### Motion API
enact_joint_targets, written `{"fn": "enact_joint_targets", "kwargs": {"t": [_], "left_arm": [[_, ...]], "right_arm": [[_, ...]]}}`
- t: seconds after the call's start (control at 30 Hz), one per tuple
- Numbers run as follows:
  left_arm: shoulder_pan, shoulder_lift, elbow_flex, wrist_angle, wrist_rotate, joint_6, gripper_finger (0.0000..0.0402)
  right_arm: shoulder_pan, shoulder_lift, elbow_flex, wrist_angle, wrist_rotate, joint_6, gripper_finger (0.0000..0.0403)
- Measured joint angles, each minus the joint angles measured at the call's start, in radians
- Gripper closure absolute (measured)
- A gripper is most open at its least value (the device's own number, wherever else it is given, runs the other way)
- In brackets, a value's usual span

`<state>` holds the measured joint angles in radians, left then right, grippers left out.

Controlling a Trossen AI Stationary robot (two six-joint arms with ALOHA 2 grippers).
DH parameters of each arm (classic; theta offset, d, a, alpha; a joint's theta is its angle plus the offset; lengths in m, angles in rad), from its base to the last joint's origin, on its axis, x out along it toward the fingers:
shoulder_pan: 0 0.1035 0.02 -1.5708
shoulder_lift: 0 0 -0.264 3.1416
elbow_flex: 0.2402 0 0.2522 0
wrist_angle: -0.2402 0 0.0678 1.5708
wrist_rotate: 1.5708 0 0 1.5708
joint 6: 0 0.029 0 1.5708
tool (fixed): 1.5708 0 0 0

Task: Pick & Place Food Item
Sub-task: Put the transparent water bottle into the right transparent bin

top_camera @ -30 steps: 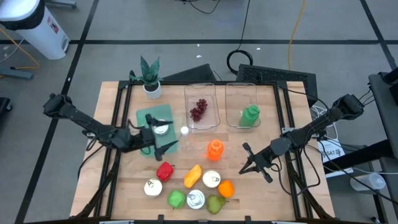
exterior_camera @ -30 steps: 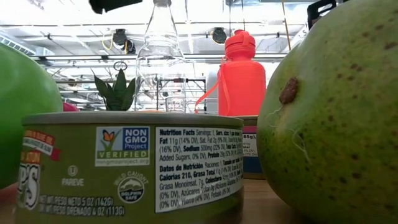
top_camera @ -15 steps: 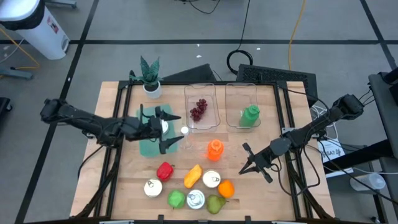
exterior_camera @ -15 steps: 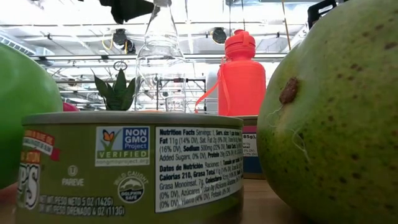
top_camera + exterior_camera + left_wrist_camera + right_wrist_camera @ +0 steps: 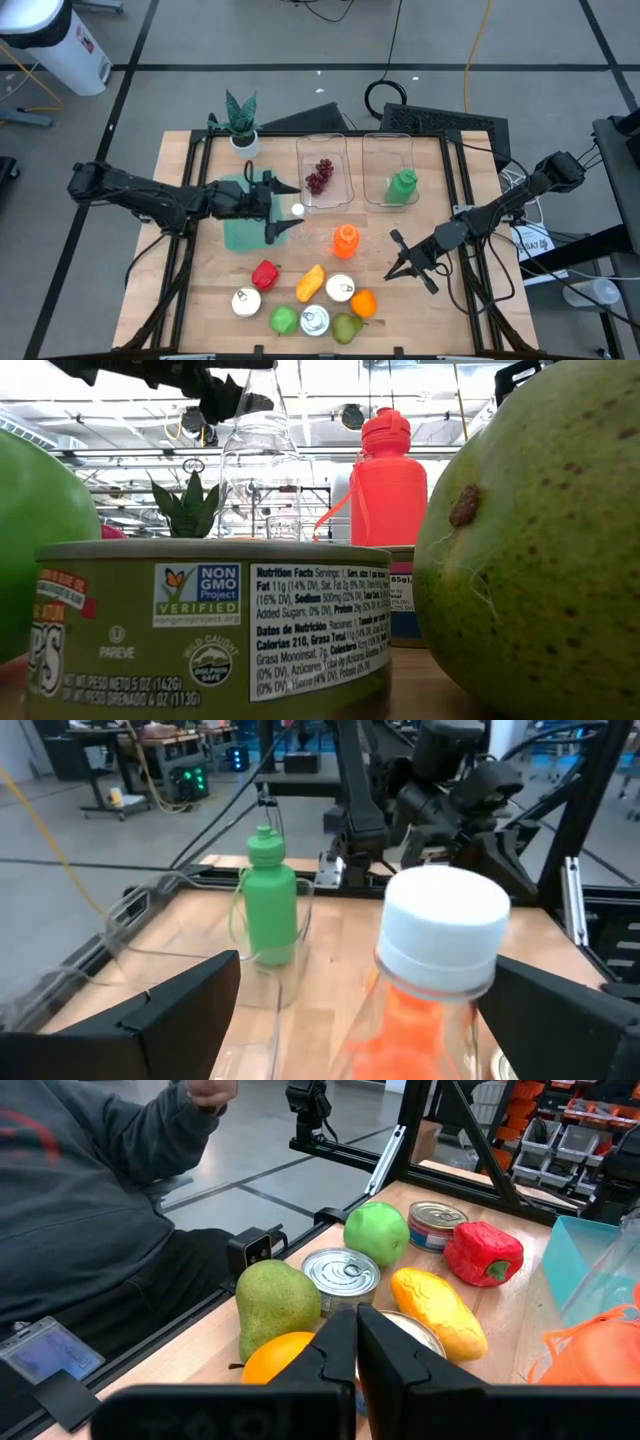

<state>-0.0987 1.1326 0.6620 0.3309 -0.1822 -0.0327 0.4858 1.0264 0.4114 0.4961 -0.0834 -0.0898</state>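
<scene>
My left gripper [image 5: 288,208] is open, and its fingers stand on either side of the clear bottle's white cap [image 5: 440,935] at mid-table without touching it. The clear bottle [image 5: 297,211] stands upright on its base. My right gripper [image 5: 397,266] is shut and hovers right of the food group at the near edge. That group holds a red pepper [image 5: 265,273], a yellow fruit [image 5: 311,282], an orange [image 5: 363,303], a pear [image 5: 347,327], a green apple [image 5: 284,320] and three cans [image 5: 315,320]. Grapes [image 5: 320,177] lie in a clear tray.
An orange bottle [image 5: 345,240] stands just right of the clear one. A green bottle [image 5: 403,187] stands in a second clear tray. A teal mat [image 5: 238,225] lies under my left arm, and a potted plant [image 5: 240,125] is at the far left. A person [image 5: 90,1210] sits beyond the near edge.
My left gripper has moved toward the table's right, over the teal mat and up to the clear bottle, so that its fingers now flank the cap. The right arm has kept still.
</scene>
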Motion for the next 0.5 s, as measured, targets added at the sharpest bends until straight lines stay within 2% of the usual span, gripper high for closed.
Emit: {"fn": "enact_joint_targets", "kwargs": {"t": [0.3, 0.5], "left_arm": [[0.016, 0.040, 0.000, 0.042, 0.027, 0.028, 0.0006], [0.016, 0.040, 0.000, 0.048, 0.078, 0.033, 0.0037]], "right_arm": [[0.000, 0.000, 0.000, 0.000, 0.000, -0.002, 0.0401], [0.000, 0.000, 0.000, 0.000, 0.000, -0.008, 0.0401]]}}
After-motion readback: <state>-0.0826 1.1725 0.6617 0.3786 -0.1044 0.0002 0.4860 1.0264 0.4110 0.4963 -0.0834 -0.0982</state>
